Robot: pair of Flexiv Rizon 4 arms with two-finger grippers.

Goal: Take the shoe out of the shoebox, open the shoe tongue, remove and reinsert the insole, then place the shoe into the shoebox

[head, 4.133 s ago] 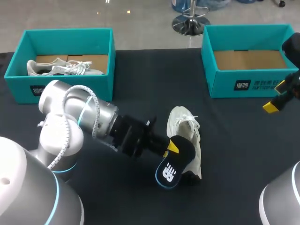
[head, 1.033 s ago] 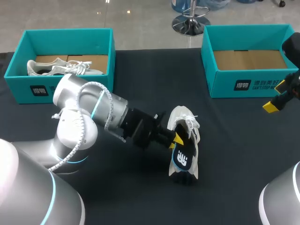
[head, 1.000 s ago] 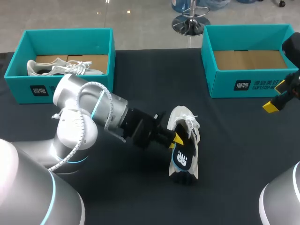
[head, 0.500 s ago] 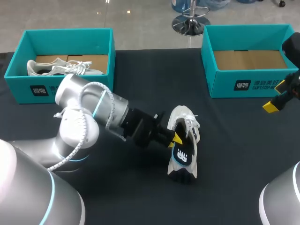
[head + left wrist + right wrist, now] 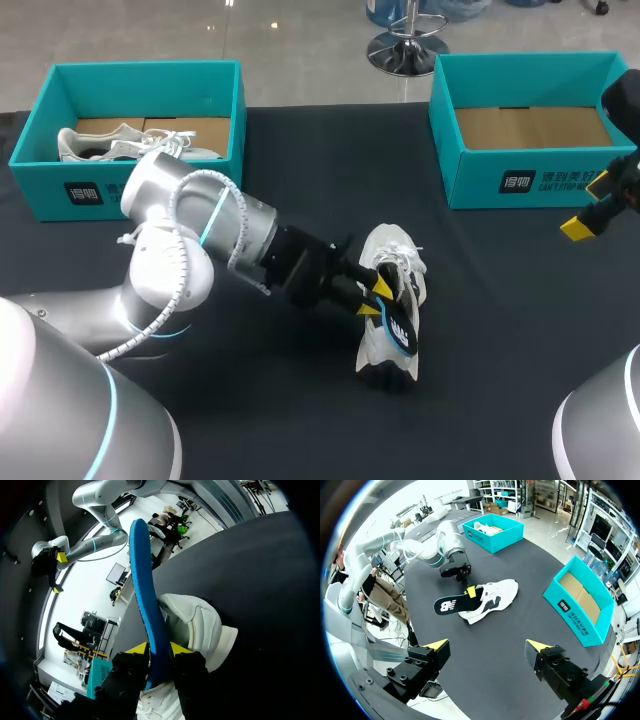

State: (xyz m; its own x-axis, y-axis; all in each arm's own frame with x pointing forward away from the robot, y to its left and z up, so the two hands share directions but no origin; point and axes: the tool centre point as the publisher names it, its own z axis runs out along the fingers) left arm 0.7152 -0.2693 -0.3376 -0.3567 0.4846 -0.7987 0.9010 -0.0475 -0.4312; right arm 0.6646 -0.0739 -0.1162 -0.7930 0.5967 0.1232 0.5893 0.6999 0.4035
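A white shoe [image 5: 390,245] stands on its sole on the black table, toe toward the far edge. A black insole [image 5: 403,330] with a blue underside stands on edge, partly inside the shoe's opening and sticking out past the heel. My left gripper [image 5: 377,293] comes in from the left at the shoe's opening. In the left wrist view the blue insole [image 5: 145,580] runs between both fingers of that gripper [image 5: 159,649], which close on it, with the shoe [image 5: 200,625] just beyond. My right gripper [image 5: 487,647] hangs open and empty far off at the right.
An empty teal shoebox [image 5: 480,180] stands at the back right, under my right arm. A second teal shoebox [image 5: 60,190] at the back left holds another white shoe [image 5: 120,145]. Dark cloth covers the table between and in front of the boxes.
The insole has turned from logo-up to standing on edge and slid further into the shoe. My left gripper nudged forward and its yellow tips stand slightly further apart. The right arm has not moved.
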